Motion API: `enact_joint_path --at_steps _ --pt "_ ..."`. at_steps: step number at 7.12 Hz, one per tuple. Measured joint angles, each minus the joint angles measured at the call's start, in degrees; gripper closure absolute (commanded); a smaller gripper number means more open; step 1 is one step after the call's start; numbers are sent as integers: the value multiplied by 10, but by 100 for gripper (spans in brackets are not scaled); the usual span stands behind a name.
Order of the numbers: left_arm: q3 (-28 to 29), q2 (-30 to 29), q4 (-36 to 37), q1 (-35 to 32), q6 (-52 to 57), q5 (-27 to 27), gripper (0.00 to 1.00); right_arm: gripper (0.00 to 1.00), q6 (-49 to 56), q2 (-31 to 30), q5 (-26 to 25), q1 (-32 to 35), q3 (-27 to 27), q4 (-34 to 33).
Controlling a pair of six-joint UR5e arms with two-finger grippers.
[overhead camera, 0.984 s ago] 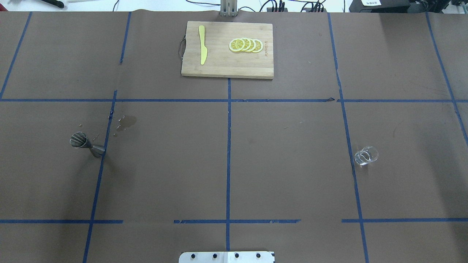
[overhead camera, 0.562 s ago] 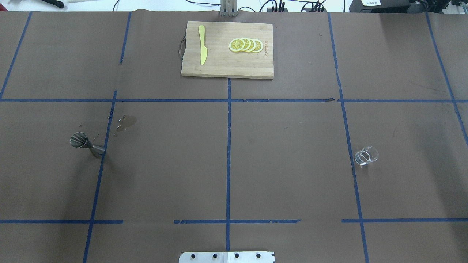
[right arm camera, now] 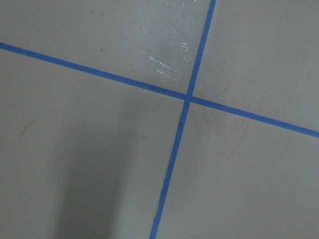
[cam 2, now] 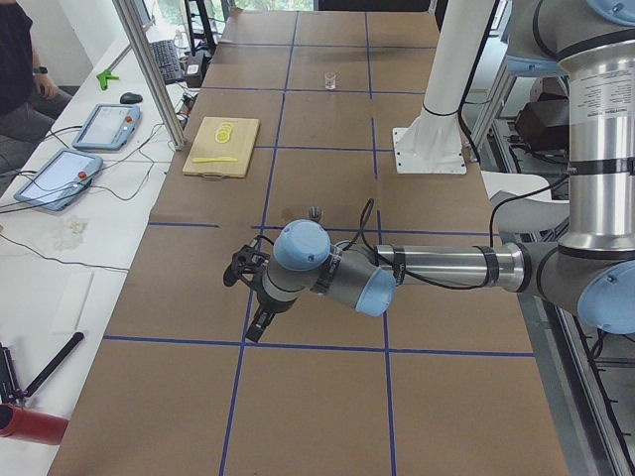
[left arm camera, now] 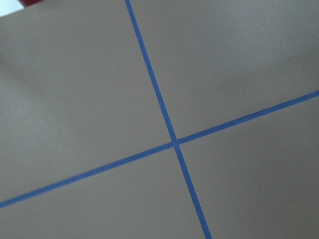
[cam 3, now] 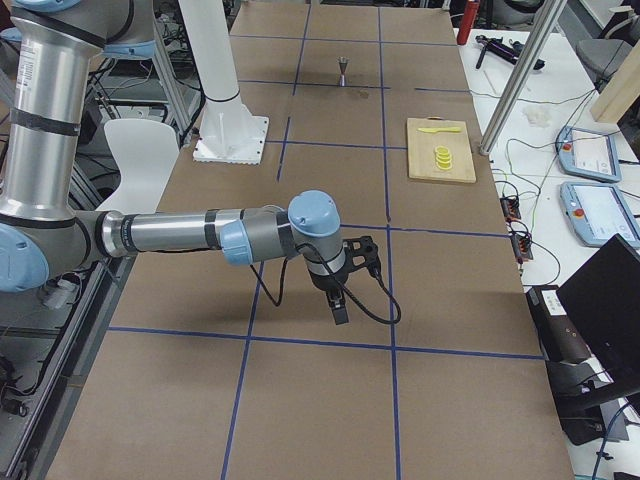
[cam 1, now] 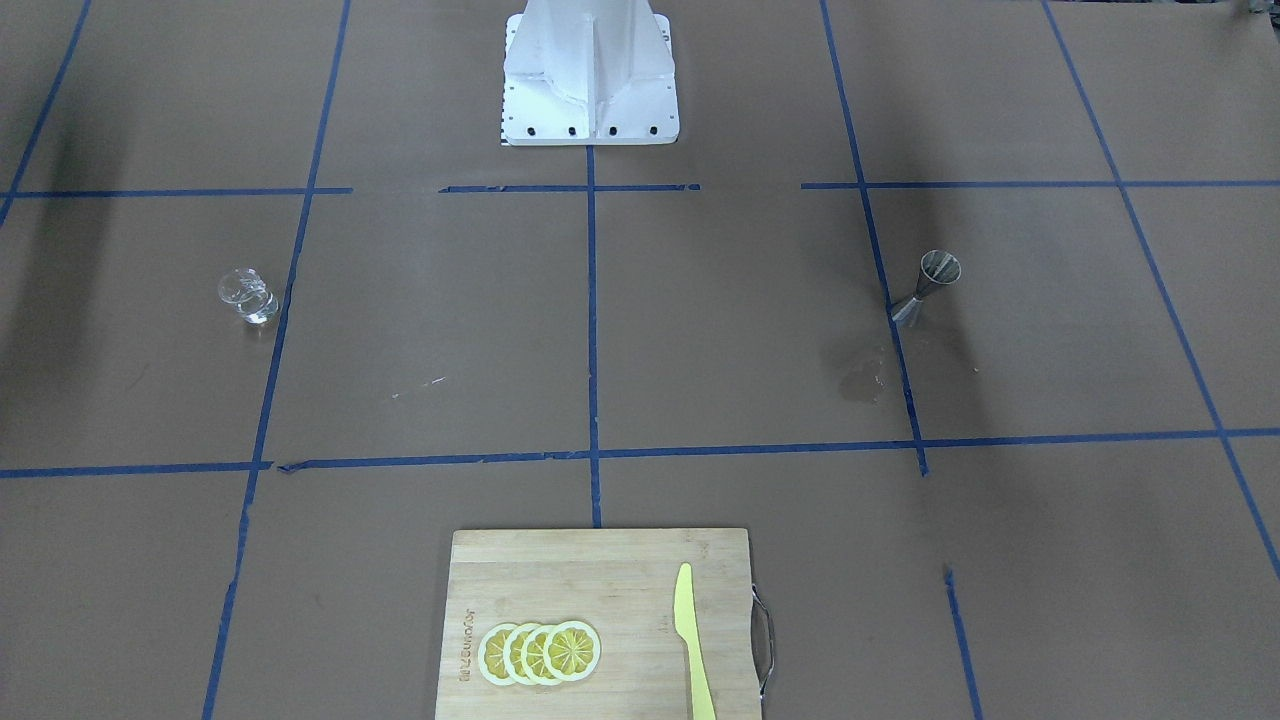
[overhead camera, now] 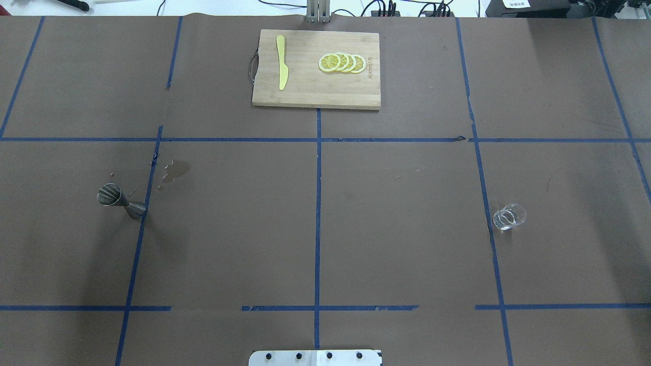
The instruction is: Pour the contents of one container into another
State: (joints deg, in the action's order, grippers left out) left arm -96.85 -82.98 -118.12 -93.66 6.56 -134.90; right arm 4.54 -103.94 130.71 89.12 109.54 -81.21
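Tools: left tool (cam 2: 256, 325) hangs high over the left end of the counter (overhead camera: 407, 229), right tool (cam 3: 339, 312) over the right end. Both point down at bare brown paper. They show only in the side views, so I cannot tell whether the jaws are parted or closed. Neither carries a task item.

Small clear transparent cup stands on the right of the counter. Small grey steel hourglass jigger (overhead camera: 119, 202) stands upright on the left, well apart from the cup. Judgement: each arm waits on its own item's side, so pouring has not begun. Cup contents cannot be told.

Damp-looking patch (overhead camera: 175, 170) lies near the jigger. Wooden cutting board (overhead camera: 316, 86) sits far centre, out of the working lane.
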Motion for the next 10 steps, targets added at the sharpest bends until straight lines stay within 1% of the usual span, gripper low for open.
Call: enact_joint_path --at_steps 1,3,5,6,7,8,9,10 --pt "3 -1 -40 0 -3 -2 0 0 0 0 5 0 0 1" --pt "11 -2 -102 0 -7 -33 0 0 1 -1 18 0 -1 13" --pt "23 2 -215 1 -13 -50 0 0 -9 -1 21 0 -7 39" --pt "30 2 -259 7 -29 -53 0 0 -17 -2 21 0 -8 49" --pt "32 3 -305 25 -71 -54 0 0 -25 -3 22 0 -9 54" --pt "34 3 -365 52 -137 -45 0 0 -30 -3 22 0 -10 56" --pt "34 5 -437 90 -227 -21 0 0 -33 -3 22 0 -10 57" --pt "31 9 -496 134 -309 16 0 0 -33 -3 22 0 -10 58"
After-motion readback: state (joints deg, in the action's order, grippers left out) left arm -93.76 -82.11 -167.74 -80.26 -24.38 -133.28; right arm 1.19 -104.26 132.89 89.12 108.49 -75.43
